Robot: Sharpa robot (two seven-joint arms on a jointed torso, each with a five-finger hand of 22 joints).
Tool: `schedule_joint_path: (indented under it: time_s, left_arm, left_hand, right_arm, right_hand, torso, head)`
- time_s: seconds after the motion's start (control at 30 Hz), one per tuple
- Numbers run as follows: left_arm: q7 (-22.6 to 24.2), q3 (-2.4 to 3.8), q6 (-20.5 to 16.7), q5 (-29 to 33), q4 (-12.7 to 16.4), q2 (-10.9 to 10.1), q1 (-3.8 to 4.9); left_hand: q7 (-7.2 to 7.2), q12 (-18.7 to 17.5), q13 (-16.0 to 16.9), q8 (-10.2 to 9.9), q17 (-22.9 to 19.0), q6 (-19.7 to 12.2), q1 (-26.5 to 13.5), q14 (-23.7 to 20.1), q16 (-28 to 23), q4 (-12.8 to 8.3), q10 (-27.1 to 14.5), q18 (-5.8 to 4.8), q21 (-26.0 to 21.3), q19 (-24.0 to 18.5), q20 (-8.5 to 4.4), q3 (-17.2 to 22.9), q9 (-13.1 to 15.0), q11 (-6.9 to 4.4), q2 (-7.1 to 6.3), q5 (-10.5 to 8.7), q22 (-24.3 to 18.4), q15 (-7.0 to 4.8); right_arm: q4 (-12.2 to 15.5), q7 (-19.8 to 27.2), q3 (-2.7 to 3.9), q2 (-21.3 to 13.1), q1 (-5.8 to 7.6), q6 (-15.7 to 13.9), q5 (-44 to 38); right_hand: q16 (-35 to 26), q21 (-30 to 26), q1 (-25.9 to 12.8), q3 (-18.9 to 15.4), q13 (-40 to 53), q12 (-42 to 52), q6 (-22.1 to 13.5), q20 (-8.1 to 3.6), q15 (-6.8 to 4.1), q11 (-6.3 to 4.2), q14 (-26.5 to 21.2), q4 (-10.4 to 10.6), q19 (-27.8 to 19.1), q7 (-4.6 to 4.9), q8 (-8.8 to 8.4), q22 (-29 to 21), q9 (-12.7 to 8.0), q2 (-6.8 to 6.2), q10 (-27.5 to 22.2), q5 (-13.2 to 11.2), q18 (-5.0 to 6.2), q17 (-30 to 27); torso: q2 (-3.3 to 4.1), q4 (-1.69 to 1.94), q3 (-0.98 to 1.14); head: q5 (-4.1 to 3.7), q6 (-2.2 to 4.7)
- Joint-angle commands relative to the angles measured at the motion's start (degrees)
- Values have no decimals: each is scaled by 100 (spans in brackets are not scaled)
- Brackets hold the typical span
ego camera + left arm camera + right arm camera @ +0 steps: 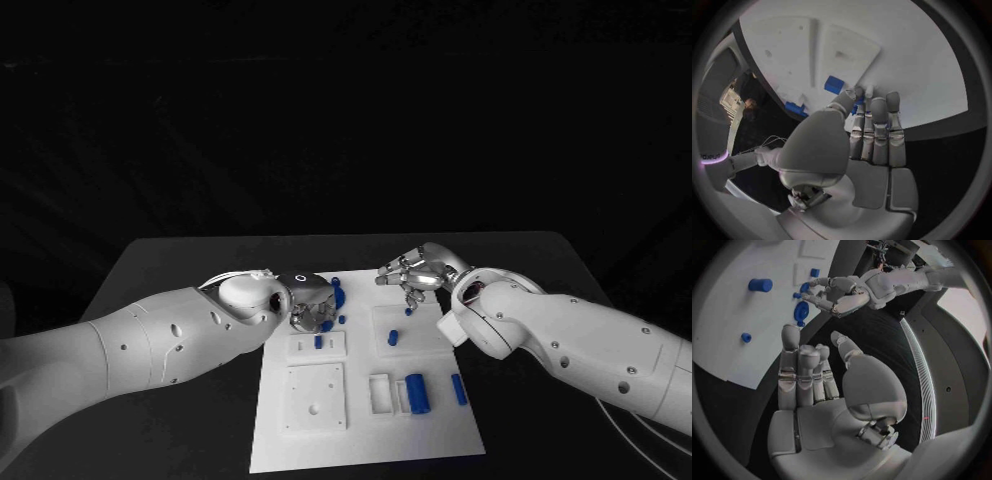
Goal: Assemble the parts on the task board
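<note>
**Both hands at the board's far end**

The left silver hand [306,303] hovers at the white flat task board [433,425], fingers drawn together near small blue plastic parts [333,290]; whether it pinches one, I cannot tell. The right silver hand [415,271] is spread, empty. The parts look light, rigid and slippery; pinch their sides.

White task board [368,420], blue parts [418,393], black table [173,270], silver left hand [306,303], white arms [130,350]

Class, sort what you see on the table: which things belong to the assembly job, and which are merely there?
Belonging to the job: task board; blue parts; left hand; right hand.

Merely there: black table.
</note>
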Motion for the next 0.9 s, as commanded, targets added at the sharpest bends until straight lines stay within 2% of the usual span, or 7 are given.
schedule_joint_path:
  time_s: [0.03, 0.37, 0.9]
  left_arm:
    - [65, -48, 10, -90, -2, -12, -67]
    - [91, -47, -159, -79, 20, -46, -67]
    - [106, -37, -451, -29, 94, -154, -66]
  left_hand:
    - [-8, 58, 2, 6, 7, 9, -104, 34, 18, -15, 43, -99, -4, 39, -36, 87, 10, -25, -69, 122, 112, -10]
    - [-10, 113, 1, 7, 27, 72, -210, 60, 25, -64, 81, -97, -23, 89, -47, 185, 15, -38, -155, 326, 120, -19]
    - [-16, 116, 0, 7, 31, 45, -239, 75, 16, -75, 111, -89, -27, 116, -44, 196, 15, -40, -212, 338, 117, -17]
  right_arm:
    - [13, 83, 2, -1, -3, 38, -4]
    - [17, 96, 2, -2, -3, 16, -3]
    - [4, 111, 2, 0, -3, -25, -2]
  right_hand:
    - [-16, -11, 7, 0, -9, -19, 27, -36, -23, 1, 13, 25, 201, -7, -1, -5, 4, -27, 9, 31, 22, -7]
    - [-20, -8, 7, 0, -7, -17, 28, -36, -24, 0, 11, 28, 202, -9, -1, -4, 4, -35, 11, 56, 22, -9]
    - [-19, -15, 7, 1, -11, -22, 27, -37, -24, 0, 12, 35, 201, -9, -2, -5, 4, -39, 8, 69, 22, -8]
  torso:
    - [-1, 2, -2]
    - [1, 2, -2]
    - [-6, 0, -1]
  head:
    - [1, -2]
    - [8, 5]
    - [30, 31]
